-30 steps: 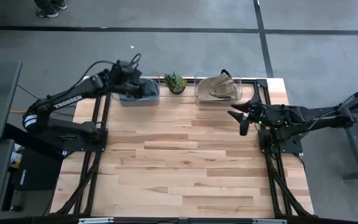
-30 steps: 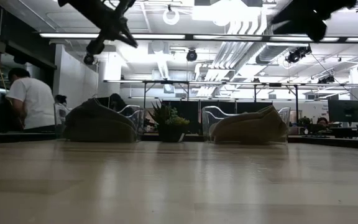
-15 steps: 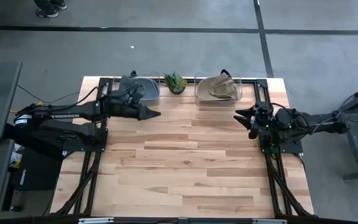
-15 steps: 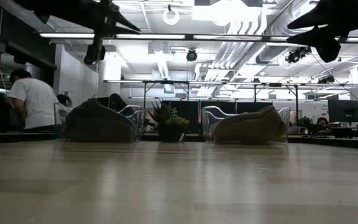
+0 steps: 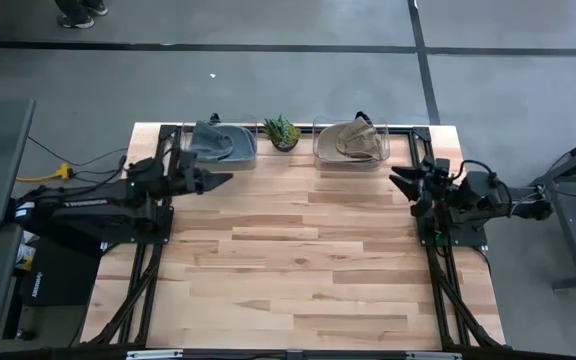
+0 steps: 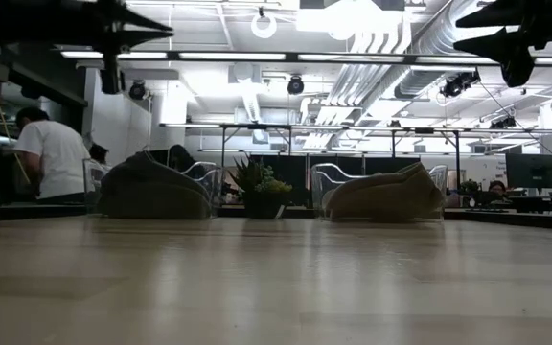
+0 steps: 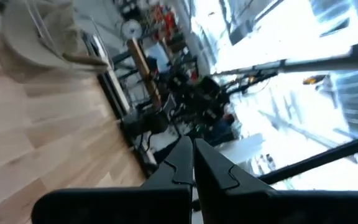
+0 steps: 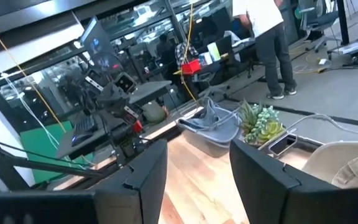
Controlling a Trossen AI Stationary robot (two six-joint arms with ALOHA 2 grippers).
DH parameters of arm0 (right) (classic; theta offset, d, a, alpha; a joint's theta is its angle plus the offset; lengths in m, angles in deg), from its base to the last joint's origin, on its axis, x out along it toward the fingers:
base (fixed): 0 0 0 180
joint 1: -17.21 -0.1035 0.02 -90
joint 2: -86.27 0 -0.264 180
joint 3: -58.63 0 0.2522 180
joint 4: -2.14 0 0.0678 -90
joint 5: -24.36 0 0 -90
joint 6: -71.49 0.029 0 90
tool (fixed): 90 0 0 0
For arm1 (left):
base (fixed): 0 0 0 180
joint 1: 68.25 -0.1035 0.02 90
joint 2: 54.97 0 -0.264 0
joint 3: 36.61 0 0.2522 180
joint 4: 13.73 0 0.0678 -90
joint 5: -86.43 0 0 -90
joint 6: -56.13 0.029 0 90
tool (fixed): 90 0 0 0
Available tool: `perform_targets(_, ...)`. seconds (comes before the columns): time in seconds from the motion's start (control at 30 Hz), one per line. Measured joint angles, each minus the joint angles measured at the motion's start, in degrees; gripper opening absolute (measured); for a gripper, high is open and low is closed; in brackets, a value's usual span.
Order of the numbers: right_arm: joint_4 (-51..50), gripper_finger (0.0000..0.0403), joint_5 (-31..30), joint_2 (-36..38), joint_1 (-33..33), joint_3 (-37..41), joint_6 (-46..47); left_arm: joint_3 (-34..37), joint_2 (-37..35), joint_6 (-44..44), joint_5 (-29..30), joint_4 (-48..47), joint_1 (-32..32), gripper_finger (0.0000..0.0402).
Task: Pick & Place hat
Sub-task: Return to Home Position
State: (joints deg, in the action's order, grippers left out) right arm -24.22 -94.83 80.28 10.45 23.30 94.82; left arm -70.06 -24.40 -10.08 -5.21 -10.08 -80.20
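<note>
Left jaws pressed together, raised over the counter (image 5: 298,260) near its left edge, just before the left bin (image 5: 254,150) holding the gray cap (image 5: 211,140). Right jaws spread, raised near the right edge, beside the right bin (image 5: 318,146) holding the brown cap (image 5: 353,140). Bare counter spans between them and to the front edge.
</note>
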Motion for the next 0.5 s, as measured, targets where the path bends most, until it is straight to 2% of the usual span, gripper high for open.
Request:
perform_targets(0.13, -0.04, 0.0169, -0.26, 0.01, -0.02, -0.01, 0.08, 4.13, -6.58, -0.74, 2.12, -0.10, -0.02, 0.0000)
perform_targets(0.27, 0.00, 0.0169, -0.38, -0.05, -0.01, -0.01, 0.58, 8.78, -11.89, -1.64, 2.76, 4.24, -0.02, 0.0000)
perform_targets(0.5, 4.05, 0.0169, -0.43, -0.05, -0.02, -0.01, 0.62, 13.35, -15.91, -3.29, 3.63, 7.08, -0.02, 0.0000)
